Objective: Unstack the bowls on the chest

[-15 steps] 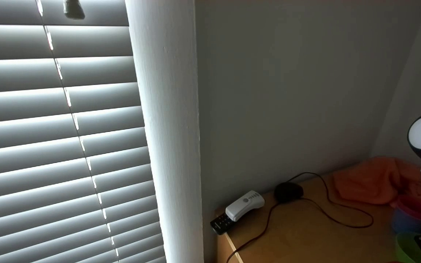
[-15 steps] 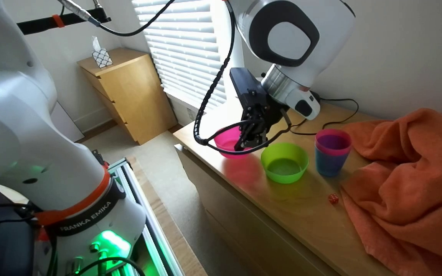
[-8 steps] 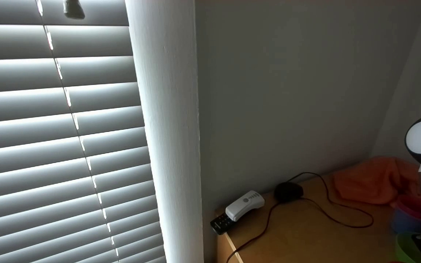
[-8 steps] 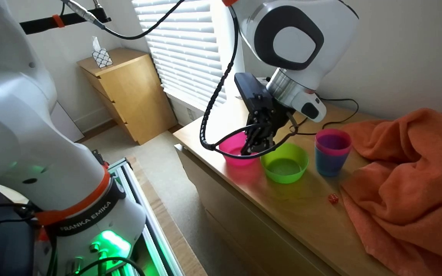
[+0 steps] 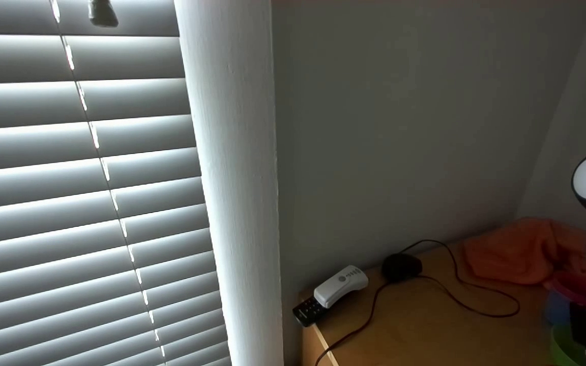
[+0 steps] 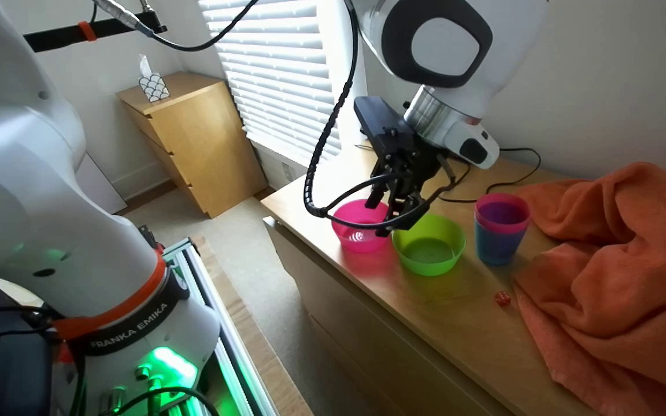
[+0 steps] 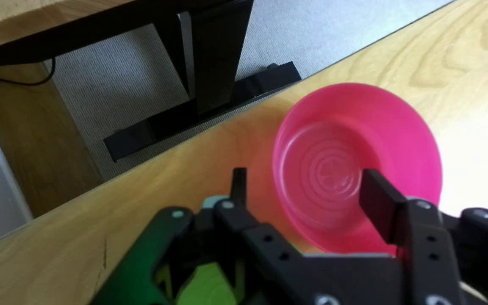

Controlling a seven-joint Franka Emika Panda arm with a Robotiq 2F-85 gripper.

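On the chest [image 6: 454, 323], a pink bowl [image 6: 359, 244] and a green bowl [image 6: 428, 257] stand upright, side by side. From the wrist, the pink bowl [image 7: 328, 169] fills the middle right, and part of the green bowl [image 7: 208, 288] shows low down through the gripper linkage. My gripper [image 7: 306, 186] is open over the pink bowl's near side: one finger [image 7: 239, 186] lies outside its rim, the other [image 7: 381, 203] over its inside. Nothing is held. In an exterior view the gripper [image 6: 379, 217] partly hides the pink bowl; in another, only the green bowl's edge [image 5: 562, 348] shows.
Beside the green bowl stand a blue cup [image 6: 498, 247] and a pink cup [image 6: 503, 212] nested in it. A red die [image 6: 502, 299] and a crumpled orange cloth [image 6: 628, 248] lie farther along. Remotes [image 5: 341, 285] and a corded black device [image 5: 401, 268] sit near the wall.
The pink bowl, gripped by its rim a second ago, has come down and closer to the green bowl. My jaws have since opened, letting it go, and the arm has risen slightly.
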